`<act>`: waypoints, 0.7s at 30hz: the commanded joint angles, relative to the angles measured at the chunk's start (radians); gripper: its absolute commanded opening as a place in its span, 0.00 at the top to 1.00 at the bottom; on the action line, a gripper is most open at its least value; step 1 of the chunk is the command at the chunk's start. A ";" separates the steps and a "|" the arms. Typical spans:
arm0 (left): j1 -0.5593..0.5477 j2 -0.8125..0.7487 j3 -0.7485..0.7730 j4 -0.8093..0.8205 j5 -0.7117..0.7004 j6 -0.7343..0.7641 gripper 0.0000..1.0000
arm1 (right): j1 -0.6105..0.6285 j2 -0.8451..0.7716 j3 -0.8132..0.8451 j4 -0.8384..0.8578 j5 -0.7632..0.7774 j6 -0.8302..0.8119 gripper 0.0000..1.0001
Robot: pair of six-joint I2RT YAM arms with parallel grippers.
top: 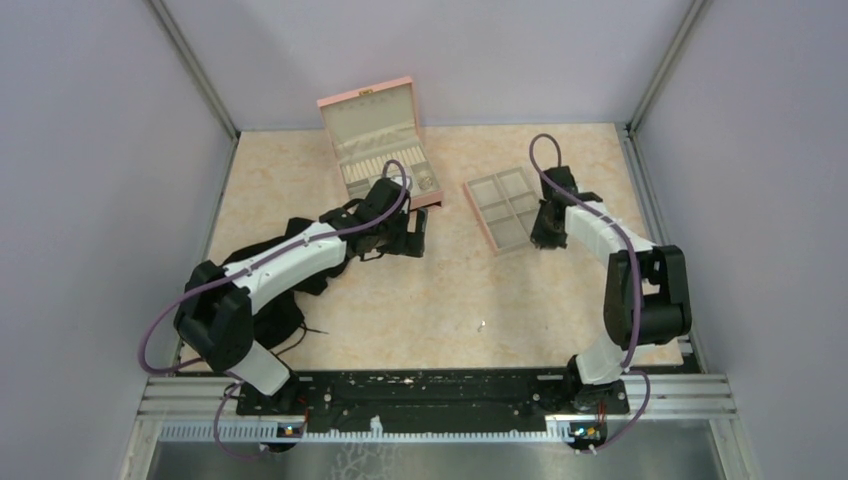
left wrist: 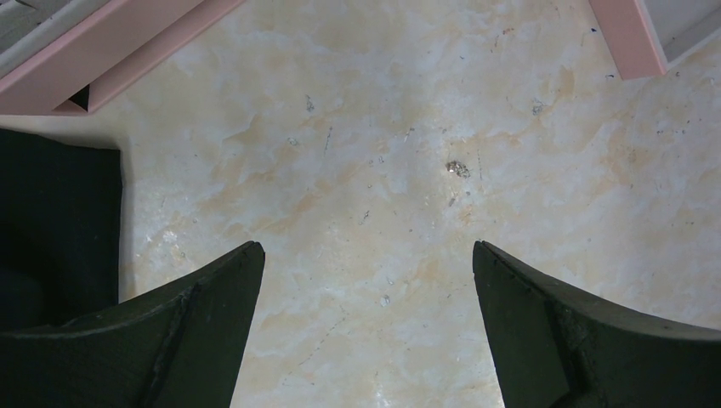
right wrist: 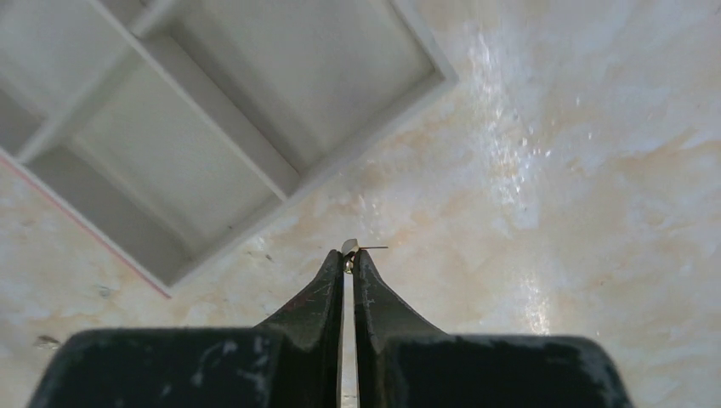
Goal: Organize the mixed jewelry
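Observation:
My right gripper (right wrist: 349, 257) is shut on a tiny silvery jewelry piece (right wrist: 349, 246); a thin pin sticks out to the right of the fingertips. It hovers over the table just off the near corner of the pink-rimmed compartment tray (right wrist: 371, 136). In the top view the right gripper (top: 546, 236) stands at the tray's right edge (top: 480, 222). My left gripper (left wrist: 366, 246) is open above bare tabletop, with a small silvery mark in the marbled surface ahead of its fingertips and slightly right. In the top view the left gripper (top: 414, 236) sits just in front of the pink box (top: 372, 118).
The pink hinged box (left wrist: 110, 53) stands open at the back. A tray corner (left wrist: 631, 38) shows at the upper right of the left wrist view. A black cloth (top: 292, 290) lies under the left arm. A pale speck (top: 482, 324) rests on the table's near middle.

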 commanded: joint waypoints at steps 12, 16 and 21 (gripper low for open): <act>0.003 -0.073 -0.023 -0.015 -0.072 -0.023 0.02 | 0.009 0.306 0.466 0.022 -0.009 0.001 1.00; 0.003 -0.078 -0.019 -0.027 -0.076 -0.032 0.02 | 0.009 0.385 0.546 0.012 -0.014 0.004 1.00; 0.003 -0.085 -0.020 -0.026 -0.063 -0.046 0.02 | 0.009 0.452 0.633 -0.011 -0.019 0.012 0.80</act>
